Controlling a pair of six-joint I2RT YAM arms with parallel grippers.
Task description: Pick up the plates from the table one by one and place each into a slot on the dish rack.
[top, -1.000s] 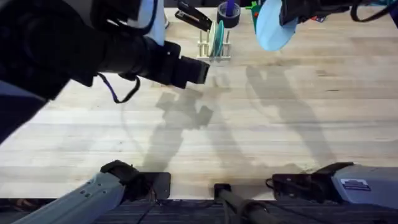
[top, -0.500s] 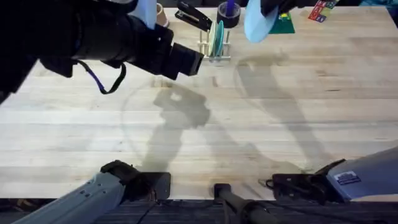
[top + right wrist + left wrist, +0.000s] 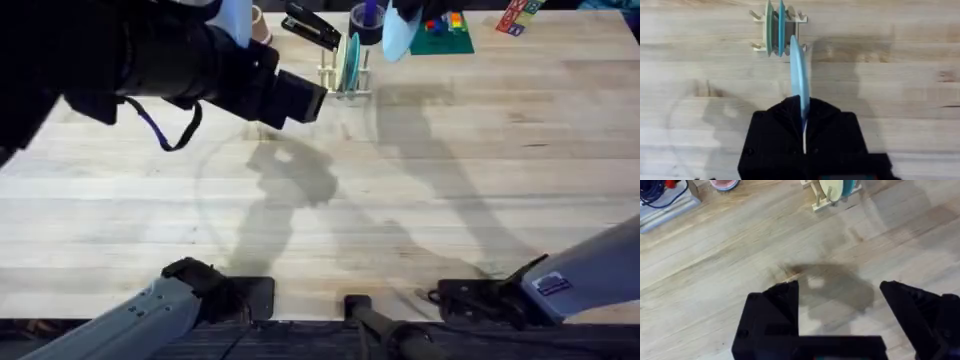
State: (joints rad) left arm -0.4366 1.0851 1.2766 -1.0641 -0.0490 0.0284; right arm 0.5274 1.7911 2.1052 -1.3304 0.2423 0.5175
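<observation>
The dish rack (image 3: 345,78) stands at the table's (image 3: 420,190) far middle with a cream plate (image 3: 341,60) and a teal plate (image 3: 353,62) upright in its slots. My right gripper (image 3: 408,10) is shut on a light blue plate (image 3: 396,32), held in the air just right of the rack. In the right wrist view that plate (image 3: 800,82) is edge-on in my gripper (image 3: 804,125), a little short of the rack (image 3: 777,31). My left gripper (image 3: 840,287) hangs open over bare wood, left of the rack (image 3: 832,197).
Behind the rack lie a black clip-like tool (image 3: 310,27) and a dark roll (image 3: 367,20). A green board with coloured blocks (image 3: 443,32) sits to its right. A pink-rimmed dish (image 3: 725,184) and cables (image 3: 660,192) lie farther left.
My right gripper carried the light blue plate leftward toward the rack, and it now shows narrower. The left arm shifted slightly a second ago and has since held still.
</observation>
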